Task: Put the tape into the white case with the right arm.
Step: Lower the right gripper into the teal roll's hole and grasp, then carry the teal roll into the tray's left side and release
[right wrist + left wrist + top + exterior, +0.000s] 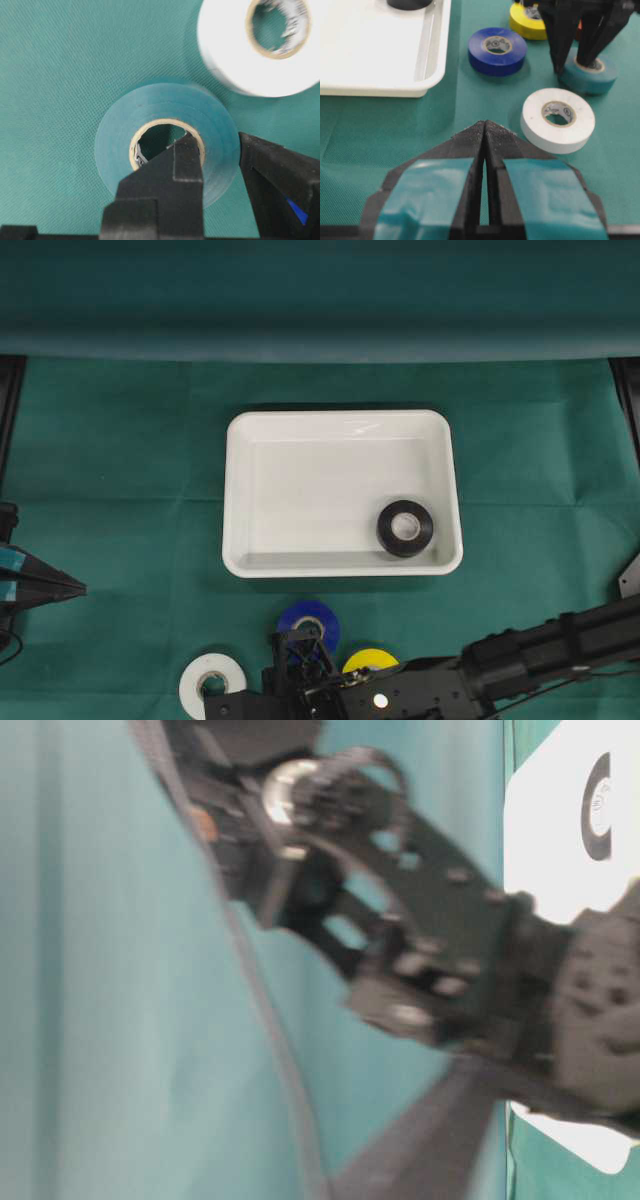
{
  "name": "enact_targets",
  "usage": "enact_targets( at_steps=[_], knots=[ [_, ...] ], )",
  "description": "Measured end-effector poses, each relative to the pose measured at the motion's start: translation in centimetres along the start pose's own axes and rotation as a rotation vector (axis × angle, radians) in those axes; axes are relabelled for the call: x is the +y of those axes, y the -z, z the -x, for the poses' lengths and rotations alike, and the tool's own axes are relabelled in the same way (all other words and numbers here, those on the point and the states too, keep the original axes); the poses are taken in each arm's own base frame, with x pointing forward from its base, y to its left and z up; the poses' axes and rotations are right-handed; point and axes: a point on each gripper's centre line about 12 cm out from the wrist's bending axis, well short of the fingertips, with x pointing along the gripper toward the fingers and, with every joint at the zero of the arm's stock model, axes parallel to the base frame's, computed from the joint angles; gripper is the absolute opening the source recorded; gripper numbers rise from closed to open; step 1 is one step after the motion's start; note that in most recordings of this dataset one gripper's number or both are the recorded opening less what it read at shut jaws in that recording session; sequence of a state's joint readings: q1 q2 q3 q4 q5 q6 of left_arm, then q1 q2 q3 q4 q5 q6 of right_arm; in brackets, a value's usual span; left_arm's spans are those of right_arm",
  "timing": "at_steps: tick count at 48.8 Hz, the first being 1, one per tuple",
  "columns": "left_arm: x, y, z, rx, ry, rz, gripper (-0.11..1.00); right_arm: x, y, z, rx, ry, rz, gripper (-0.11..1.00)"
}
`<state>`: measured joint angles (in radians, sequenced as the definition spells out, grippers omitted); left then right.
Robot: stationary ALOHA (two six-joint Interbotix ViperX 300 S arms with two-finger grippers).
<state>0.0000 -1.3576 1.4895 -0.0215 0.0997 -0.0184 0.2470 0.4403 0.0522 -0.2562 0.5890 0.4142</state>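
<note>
Hidden: in the overhead view we see the right arm covering the teal roll entirely and part of the yellow roll; the arm is cut off by the lower edge.
Blurred: the table-level view is smeared, and we can only guess that the dark mass filling it is the right arm seen close.
Teal roll: lies flat on the table, outside the case, just beside the white roll; a smooth band wound on a tan card core.
Right pincer: closed on the teal roll, one finger down in the core hole, the other against the outer wall.
Left pincer: closed with its tips together, holding nothing; matte black wedge fingers with light-blue patches, well above the table near its left edge.
Case: glossy white, shallow, rounded corners and a raised rim; a black roll lies in the corner nearest the right arm.
Blue roll: lies flat between the case and the right arm.
Table: covered in dark green cloth with a fine weave and faint creases.
</note>
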Motion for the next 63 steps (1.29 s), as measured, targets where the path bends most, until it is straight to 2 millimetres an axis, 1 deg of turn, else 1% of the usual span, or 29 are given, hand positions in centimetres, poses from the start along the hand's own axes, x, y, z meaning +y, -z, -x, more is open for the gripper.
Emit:
enact_targets(
  at_steps=[6,11,20,26,32,45,58,63],
  knots=[
    [0.0,0.0,0.0,0.000,-0.001,0.002,0.00,-0.1,-0.9,1.8,-0.029,-0.003,-0.006,0.00],
    [0.0,0.0,0.0,0.001,-0.002,0.000,0.00,-0.2,-1.4,2.7,-0.048,-0.007,-0.009,0.00],
    [0.0,0.0,0.0,0.000,-0.001,0.002,0.00,-0.2,-1.3,2.8,-0.048,-0.003,-0.006,0.00],
    [0.0,0.0,0.0,0.000,0.000,0.002,0.00,-1.1,-1.3,2.7,-0.038,0.012,-0.014,0.00],
    [0.0,0.1,0.0,0.002,0.000,0.000,0.00,-3.6,-1.5,2.8,-0.016,0.060,-0.032,0.00],
    [0.0,0.0,0.0,0.000,0.000,0.002,0.00,-10.4,-2.3,3.8,-0.027,0.146,-0.125,0.00],
    [0.0,0.1,0.0,0.001,-0.001,0.002,0.00,-16.5,-2.0,3.9,-0.024,0.209,-0.224,0.00],
    [0.0,0.1,0.0,0.001,-0.001,0.002,0.00,-18.4,-1.8,4.0,-0.032,0.231,-0.249,0.00]
  ],
)
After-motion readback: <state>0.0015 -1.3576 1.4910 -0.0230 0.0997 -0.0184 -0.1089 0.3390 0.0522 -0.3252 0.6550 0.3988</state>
